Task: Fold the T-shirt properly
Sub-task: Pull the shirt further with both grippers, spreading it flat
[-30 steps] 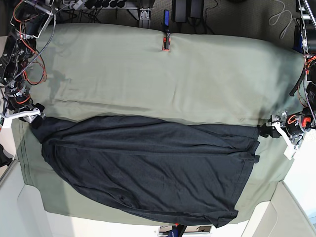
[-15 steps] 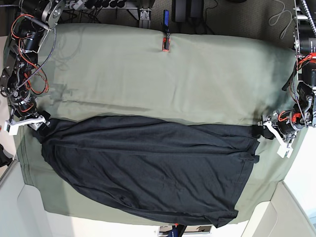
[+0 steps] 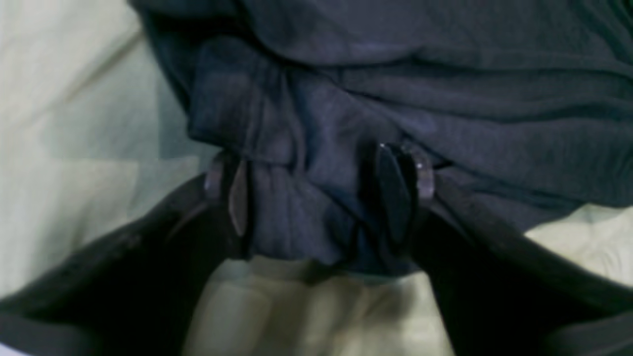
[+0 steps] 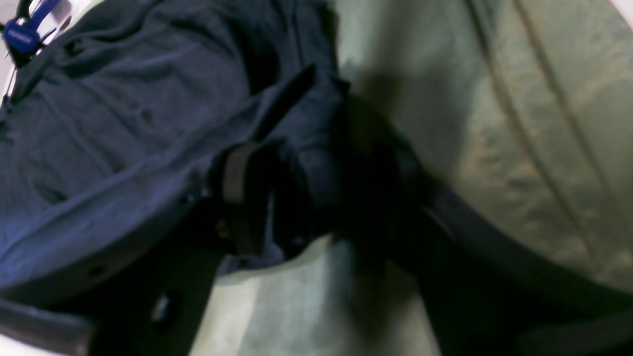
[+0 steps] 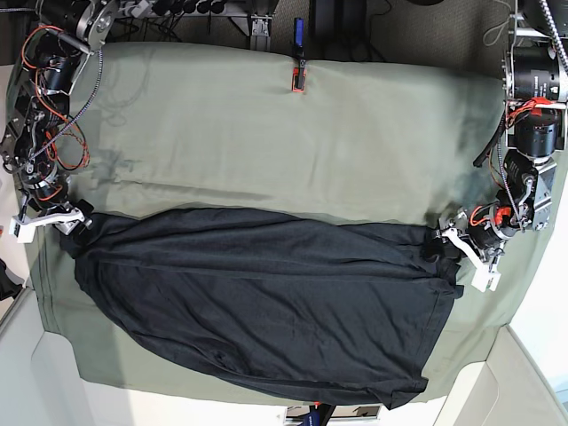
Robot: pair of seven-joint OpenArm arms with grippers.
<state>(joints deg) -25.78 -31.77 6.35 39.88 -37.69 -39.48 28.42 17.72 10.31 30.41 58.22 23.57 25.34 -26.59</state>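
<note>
The dark charcoal T-shirt (image 5: 266,293) lies spread across the near half of the sage-green table cloth (image 5: 266,133), with its long upper edge running left to right. My left gripper (image 5: 441,246) is at the shirt's right upper corner. In the left wrist view, the left gripper (image 3: 319,193) is closing on a bunched fold of the T-shirt (image 3: 395,74). My right gripper (image 5: 78,224) is at the left upper corner. In the right wrist view, the right gripper (image 4: 311,183) is closing on the T-shirt (image 4: 123,123).
A red and black clip (image 5: 299,78) sits at the cloth's far edge, with a blue piece (image 5: 299,31) behind it. Red cables hang on the arm at the left (image 5: 53,133). White surfaces border the front corners (image 5: 497,390).
My left gripper has moved inward, to the left in the base view, over the shirt's right corner. My right gripper has shifted slightly down and inward.
</note>
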